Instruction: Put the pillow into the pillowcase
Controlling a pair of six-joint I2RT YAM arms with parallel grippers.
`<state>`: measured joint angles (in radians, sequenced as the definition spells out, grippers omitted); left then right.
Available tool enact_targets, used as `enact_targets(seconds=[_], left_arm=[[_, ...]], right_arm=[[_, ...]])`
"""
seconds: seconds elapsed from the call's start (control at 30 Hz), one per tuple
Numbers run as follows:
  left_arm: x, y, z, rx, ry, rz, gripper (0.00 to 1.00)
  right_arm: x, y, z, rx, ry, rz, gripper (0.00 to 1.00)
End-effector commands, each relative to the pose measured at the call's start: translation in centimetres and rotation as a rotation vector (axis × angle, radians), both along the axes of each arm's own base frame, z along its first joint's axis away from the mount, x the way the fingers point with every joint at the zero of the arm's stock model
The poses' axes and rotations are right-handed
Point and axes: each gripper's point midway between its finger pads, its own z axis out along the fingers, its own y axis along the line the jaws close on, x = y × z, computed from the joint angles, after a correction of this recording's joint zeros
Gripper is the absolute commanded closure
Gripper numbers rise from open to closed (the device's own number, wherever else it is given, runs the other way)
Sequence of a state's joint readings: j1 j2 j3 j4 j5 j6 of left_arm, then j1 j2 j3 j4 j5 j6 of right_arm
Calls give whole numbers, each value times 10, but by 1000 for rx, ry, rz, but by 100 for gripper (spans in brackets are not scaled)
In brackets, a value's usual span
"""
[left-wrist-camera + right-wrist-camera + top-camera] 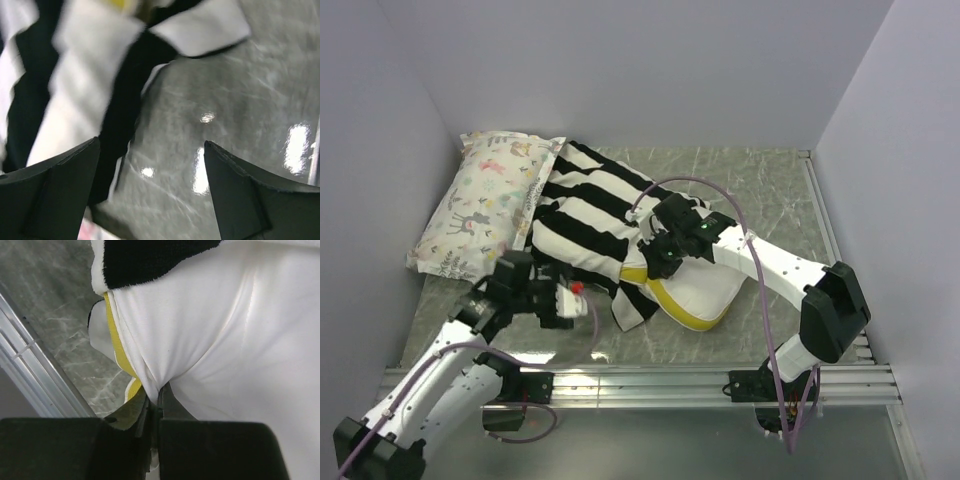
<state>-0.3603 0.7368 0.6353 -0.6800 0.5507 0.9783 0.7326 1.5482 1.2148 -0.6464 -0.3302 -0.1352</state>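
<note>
Back-left, printed pillow [485, 205] against pillowcase [590, 215], right fingers [215, 445] clamped on pillow [695, 290], left fingers [50, 200] apart

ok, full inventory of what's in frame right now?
pillow: 1, cream-white with a yellow band, table centre, far part inside the pillowcase, near end sticking out
pillowcase: 1, black and white stripes, centre-left, pulled partway over the pillow
printed pillow: 1, pastel print, far left corner, beside the pillowcase
table: 1, grey marbled top
rail: 1, aluminium, along the near edge
left hand: 1, black, open, holding nothing, over the pillowcase's near edge
right hand: 1, black, shut on the pillow's white fabric by the yellow band
</note>
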Motion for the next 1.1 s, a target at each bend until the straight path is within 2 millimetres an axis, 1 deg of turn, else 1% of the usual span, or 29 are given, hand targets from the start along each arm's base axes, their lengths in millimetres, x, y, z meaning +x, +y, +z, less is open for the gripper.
enact_targets(seconds=[0.0, 0.03, 0.07, 0.1, 0.13, 0.17, 0.2, 0.23, 0.27, 0.3, 0.37, 0.43, 0.47, 0.5, 0.57, 0.6, 0.63, 0.67, 0.7, 0.73, 0.8, 0.83, 0.87, 0.9, 0.93, 0.97, 1.0, 1.03, 1.07], left_arm=[[22, -19, -5, 140, -358, -187, 9], [27, -30, 2, 126, -433, -218, 8], [20, -41, -7, 129, -459, -277, 7], [20, -49, -11, 139, -489, -316, 6], [21, -58, -10, 131, -524, -336, 4], [20, -73, -6, 111, -580, -368, 4], [20, -81, -14, 122, -575, -394, 4], [20, -87, -15, 121, -576, -411, 4], [18, -98, -10, 106, -594, -435, 4], [20, -106, -16, 108, -588, -455, 5], [19, -116, -19, 106, -602, -486, 5], [22, -124, -32, 140, -609, -512, 6], [21, -128, -36, 159, -614, -540, 8], [20, -128, -52, 193, -580, -559, 9], [21, -132, -61, 221, -563, -582, 16], [22, -134, -68, 232, -552, -589, 19], [22, -136, -72, 239, -542, -591, 34], [22, -142, -69, 235, -542, -600, 41], [22, -146, -72, 232, -514, -599, 48], [23, -154, -63, 208, -517, -594, 61], [13, -170, -55, 152, -480, -598, 79], [11, -182, -39, 111, -482, -598, 97], [-8, -196, -31, 49, -438, -623, 99], [-18, -204, -20, 12, -423, -641, 100], [-26, -219, 3, -40, -425, -656, 100], [-56, -230, 8, -83, -359, -706, 100], [-70, -238, 21, -120, -344, -728, 100], [-84, -249, 39, -165, -343, -756, 100], [-113, -259, 48, -210, -317, -803, 100]], right_arm=[[-1, 14, 8, 76, 18, 33, 100], [-2, 14, 8, 81, 28, 32, 100], [-2, 15, 9, 87, 29, 37, 100], [-1, 14, 10, 90, 33, 34, 100], [-2, 15, 11, 95, 35, 38, 100], [-3, 15, 11, 93, 42, 44, 100], [-3, 15, 11, 92, 45, 44, 100], [-3, 15, 12, 92, 47, 44, 100], [-5, 13, 12, 93, 52, 47, 100], [-6, 14, 11, 93, 52, 52, 100], [-9, 14, 12, 99, 61, 58, 100], [-11, 14, 12, 105, 69, 65, 100], [-12, 15, 13, 111, 73, 68, 100], [-13, 14, 13, 113, 75, 70, 100], [-12, 14, 14, 119, 79, 70, 100], [-13, 15, 15, 128, 85, 74, 100], [-14, 15, 16, 133, 89, 77, 100], [-13, 16, 15, 137, 94, 74, 100], [-12, 16, 16, 144, 96, 70, 100], [-11, 19, 15, 154, 110, 70, 100], [-7, 22, 17, 172, 127, 49, 100], [-4, 27, 15, 189, 137, 45, 100], [-2, 32, 17, 207, 152, 27, 100], [1, 36, 17, 220, 162, 17, 100], [7, 43, 11, 232, 172, 8, 100], [10, 52, 16, 260, 199, -15, 100], [15, 57, 15, 272, 210, -30, 100], [24, 66, 8, 285, 216, -46, 100], [33, 73, 10, 300, 227, -93, 100]])
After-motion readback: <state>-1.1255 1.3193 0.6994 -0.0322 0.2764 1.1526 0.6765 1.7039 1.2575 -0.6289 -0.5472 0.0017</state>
